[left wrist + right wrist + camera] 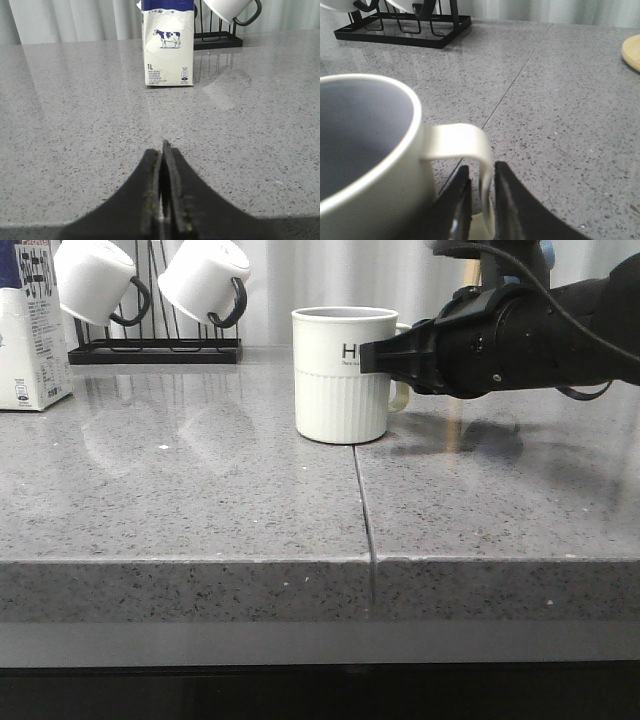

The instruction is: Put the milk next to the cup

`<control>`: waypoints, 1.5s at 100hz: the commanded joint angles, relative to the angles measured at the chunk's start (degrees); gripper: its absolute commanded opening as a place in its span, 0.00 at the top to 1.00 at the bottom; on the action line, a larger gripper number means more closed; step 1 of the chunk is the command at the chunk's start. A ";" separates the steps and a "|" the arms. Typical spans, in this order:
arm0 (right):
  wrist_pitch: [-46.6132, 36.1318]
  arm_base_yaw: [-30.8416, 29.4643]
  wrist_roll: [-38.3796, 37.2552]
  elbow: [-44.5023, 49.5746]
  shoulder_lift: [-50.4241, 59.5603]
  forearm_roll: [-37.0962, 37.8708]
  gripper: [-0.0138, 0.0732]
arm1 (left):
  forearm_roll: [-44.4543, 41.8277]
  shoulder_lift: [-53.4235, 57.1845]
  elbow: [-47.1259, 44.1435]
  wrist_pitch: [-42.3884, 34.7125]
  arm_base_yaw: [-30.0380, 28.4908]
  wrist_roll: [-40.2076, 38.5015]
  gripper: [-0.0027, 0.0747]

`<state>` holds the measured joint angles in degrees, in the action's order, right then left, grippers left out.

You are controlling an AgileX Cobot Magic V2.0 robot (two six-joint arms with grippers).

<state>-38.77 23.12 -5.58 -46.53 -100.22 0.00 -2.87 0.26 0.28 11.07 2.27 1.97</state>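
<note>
Cream cup lettering half hidden, milk cropped

Open grey speckled stone counter between your tall white milk carton and ribbed cream mug, black wire mug rack behind, right arm's black gripper crowding the mug's handle side.

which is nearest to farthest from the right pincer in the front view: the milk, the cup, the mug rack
1. The cup: right at the right pincer, whose fingers sit on either side of its handle in the right wrist view.
2. The mug rack: back left, beyond the cup.
3. The milk: far left edge of the counter, farthest.
</note>
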 commanded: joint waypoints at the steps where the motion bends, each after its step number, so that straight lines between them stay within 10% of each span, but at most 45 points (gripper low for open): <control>1: -4.59 -0.10 0.31 -1.43 2.33 0.00 0.62 | -0.01 1.69 -2.58 -4.37 -0.21 -0.13 0.99; 51: -2.37 -0.10 0.86 13.01 19.75 0.00 0.70 | -0.01 1.69 -2.58 -4.37 -0.21 -0.13 0.99; 66: 5.85 -0.10 0.80 17.43 30.50 0.00 0.93 | -0.01 1.69 -2.58 -4.37 -0.21 -0.13 0.99; 150: 58.88 -0.10 0.80 20.88 90.00 0.00 0.92 | -0.12 1.69 -2.58 -11.53 -0.21 -0.13 0.99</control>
<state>20.14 23.12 -5.31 -24.21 -13.35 0.00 -2.87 0.26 0.28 5.13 2.27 1.97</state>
